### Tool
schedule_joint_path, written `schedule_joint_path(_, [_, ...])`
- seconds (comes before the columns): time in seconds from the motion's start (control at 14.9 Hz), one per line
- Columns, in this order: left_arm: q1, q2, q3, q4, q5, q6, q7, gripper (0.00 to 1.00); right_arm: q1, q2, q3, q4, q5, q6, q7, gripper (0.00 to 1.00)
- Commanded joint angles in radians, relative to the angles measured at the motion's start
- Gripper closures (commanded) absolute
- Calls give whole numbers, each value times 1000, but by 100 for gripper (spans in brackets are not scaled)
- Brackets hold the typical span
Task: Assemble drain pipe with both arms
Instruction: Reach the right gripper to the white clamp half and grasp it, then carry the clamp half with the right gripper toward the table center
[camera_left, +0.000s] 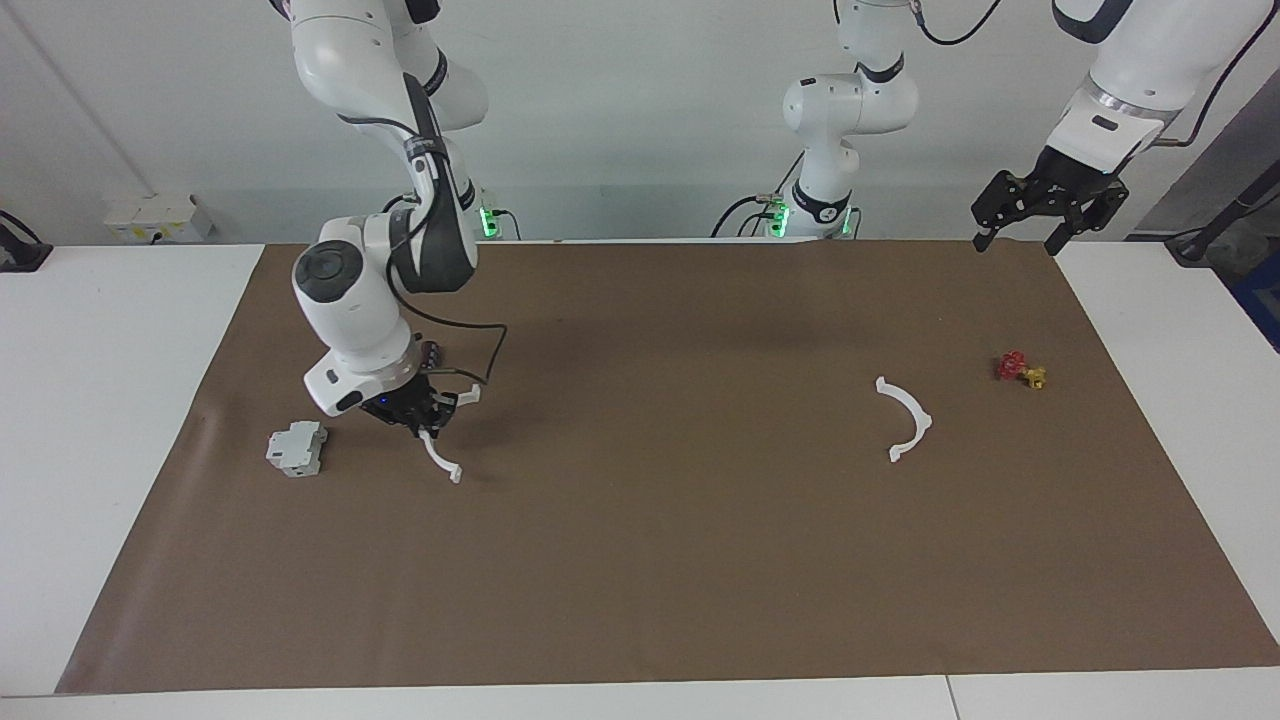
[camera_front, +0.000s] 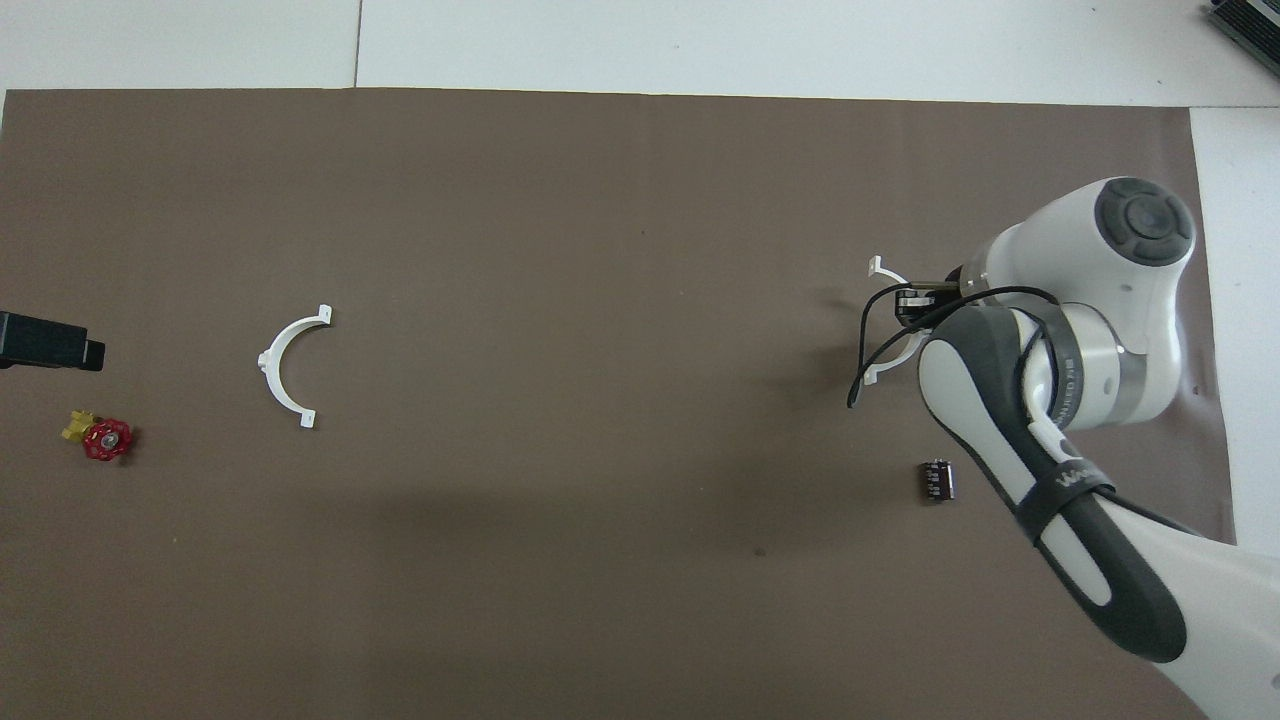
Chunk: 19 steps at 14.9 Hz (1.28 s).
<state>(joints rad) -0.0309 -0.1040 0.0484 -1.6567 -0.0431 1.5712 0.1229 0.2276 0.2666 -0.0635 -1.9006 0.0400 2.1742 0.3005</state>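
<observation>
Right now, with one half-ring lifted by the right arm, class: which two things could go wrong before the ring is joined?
1. The right gripper pinches its half-ring near the middle, so the piece could swing or slip out.
2. The other half-ring lies loose on the brown mat and the left gripper waits open over the mat's corner; the ring may slide when grasped.

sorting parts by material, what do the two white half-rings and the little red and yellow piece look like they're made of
Half-ring on the mat: likely moulded plastic, matte white; a thin, even arc with small end tabs.
Half-ring held by the right end effector: same look, hanging stiff from the grip, so probably rigid plastic.
Red and yellow piece: material uncertain; the red part looks slightly glossy.
</observation>
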Motion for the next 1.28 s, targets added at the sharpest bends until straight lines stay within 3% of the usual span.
schedule_joint_path(0.0, [13, -3, -7, -6, -8, 4, 3, 0, 87, 25, -1, 51, 15, -1, 138, 100])
schedule_joint_path(0.47, [13, -5, -7, -9, -8, 6, 3, 0, 292, 163, 1, 140, 18, 72, 216, 100])
schedule_joint_path(0.81, [13, -8, -5, -20, -8, 12, 3, 0, 317, 184, 13, 117, 18, 122, 91, 100])
schedule_joint_path(1.21, [13, -8, -5, -23, -9, 18, 3, 0, 332, 177, 14, 64, 21, 170, 94, 100])
